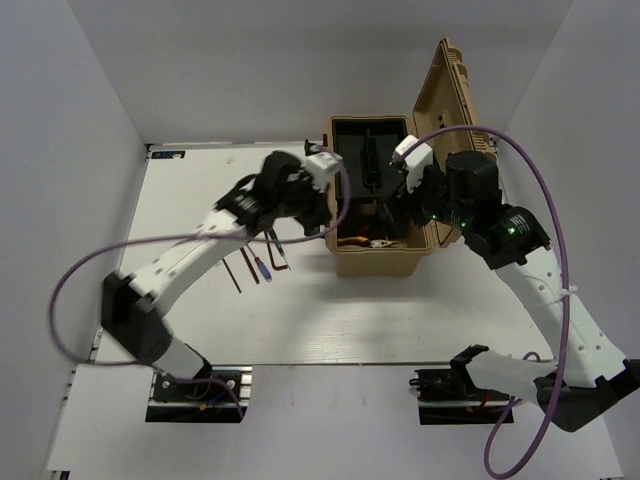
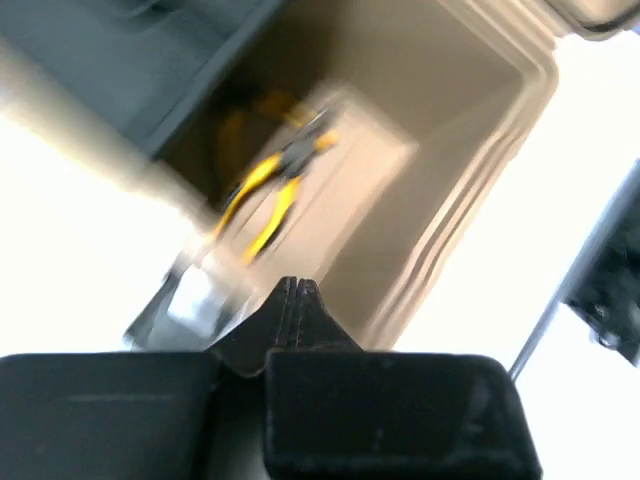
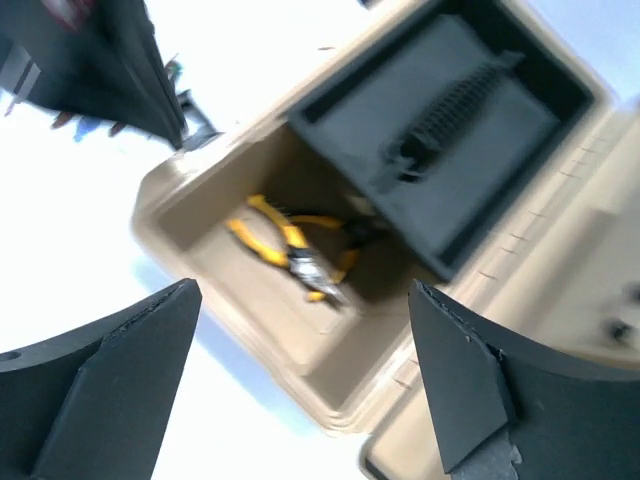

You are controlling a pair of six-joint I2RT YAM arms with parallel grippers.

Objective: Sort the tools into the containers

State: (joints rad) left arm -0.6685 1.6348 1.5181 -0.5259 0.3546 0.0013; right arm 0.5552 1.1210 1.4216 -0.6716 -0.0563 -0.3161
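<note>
I am seeing the white table (image 1: 300, 330) sitting between pale grey walls: left wall (image 1: 60, 200), back wall (image 1: 280, 60), right wall (image 1: 600, 150). A thin dark strip (image 1: 230, 146) is running along the table's far edge. A small bluish mark (image 1: 165, 154) is showing at the far left corner, too small to read. A white front panel (image 1: 330, 420) is lying along the near edge. In both wrist views the tabletop is washing out.

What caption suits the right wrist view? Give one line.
Open right gripper above the tan toolbox, yellow-handled pliers lying inside.
</note>
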